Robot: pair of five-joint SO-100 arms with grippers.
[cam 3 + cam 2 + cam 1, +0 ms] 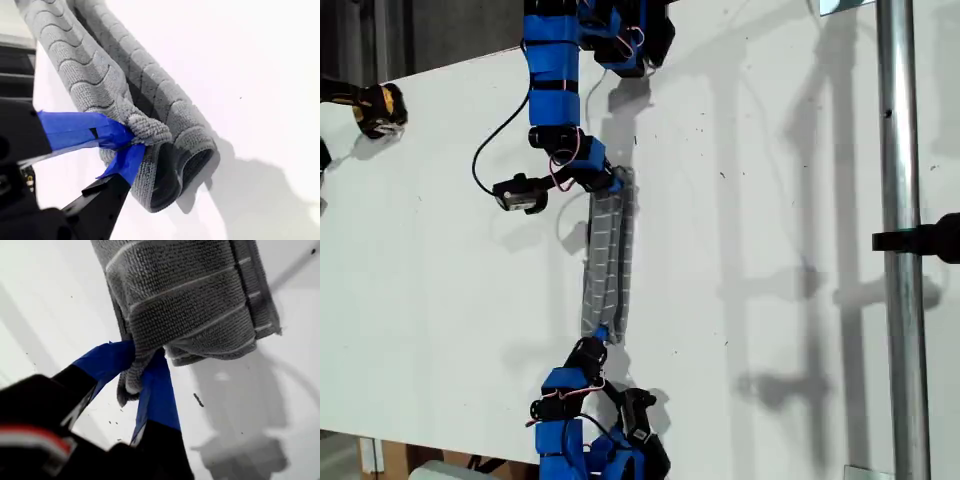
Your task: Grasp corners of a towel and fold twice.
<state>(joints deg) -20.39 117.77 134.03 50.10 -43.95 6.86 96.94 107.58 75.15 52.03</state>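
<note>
Grey cloth: the dark grey, white-striped soft towel (608, 262) hangs stretched between both arms above the white table (440, 250), doubled into a narrow band.
Handling: light, limp, sags wherever unsupported; best taken at the bunched ends.
Axis: long axis runs top to bottom in the exterior view.
My first gripper (142, 371): blue jaws pinching one end.
My second gripper (131, 139): pinching the other end.
</note>
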